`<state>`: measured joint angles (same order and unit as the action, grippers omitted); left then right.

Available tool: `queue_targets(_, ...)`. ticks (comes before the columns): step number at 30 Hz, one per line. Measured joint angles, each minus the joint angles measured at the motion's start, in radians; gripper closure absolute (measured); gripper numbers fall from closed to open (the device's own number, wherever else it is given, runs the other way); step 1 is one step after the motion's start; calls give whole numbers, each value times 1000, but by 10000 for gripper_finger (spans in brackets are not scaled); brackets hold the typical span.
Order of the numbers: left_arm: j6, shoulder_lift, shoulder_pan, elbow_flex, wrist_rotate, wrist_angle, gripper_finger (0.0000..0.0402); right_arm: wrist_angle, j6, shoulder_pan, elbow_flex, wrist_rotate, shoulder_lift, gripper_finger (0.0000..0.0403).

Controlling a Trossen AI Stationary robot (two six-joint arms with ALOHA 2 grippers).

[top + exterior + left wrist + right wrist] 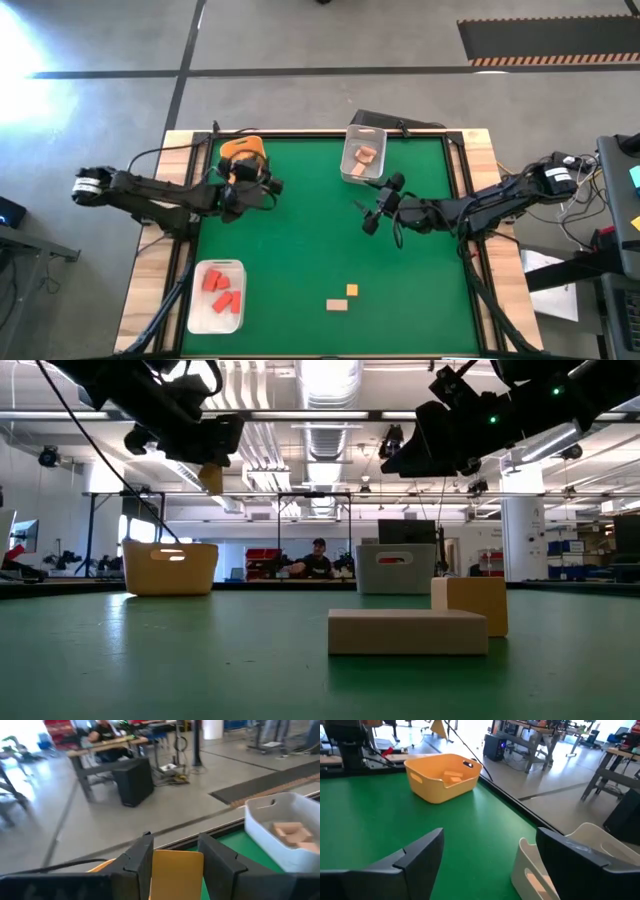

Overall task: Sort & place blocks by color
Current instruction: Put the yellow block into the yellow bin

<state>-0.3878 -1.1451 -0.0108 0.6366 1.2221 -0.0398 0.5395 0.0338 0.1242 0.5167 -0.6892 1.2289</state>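
Nearest, a tan block [407, 632] and yellow block [478, 605] lie on the green table [300, 250]. Left gripper [256, 187] clamps a yellow-orange block [176, 872] above the orange bin [243, 149]. Right gripper [372, 205], jaws wide and empty, hovers beside the clear bin [348, 160].

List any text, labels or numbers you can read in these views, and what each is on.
No text can be read in any view.
Blocks, orange bin, clear bin and white bin: no markings show.
Right arm's wrist: a white tag, too small to read.
Room behind the table in the low view: bins and signs too blurred to read.
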Motion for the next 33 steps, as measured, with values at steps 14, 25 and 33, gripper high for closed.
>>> queue_targets(14,-108,23,367,217,-570,597,278,-11,37,0,0,8,16,101)
queue_targets(25,-303,-140,427,320,-625,1071,266,-11,34,0,2,8,16,102)
queue_targets(33,-287,-170,428,319,-621,1068,232,-11,36,0,2,8,16,102)
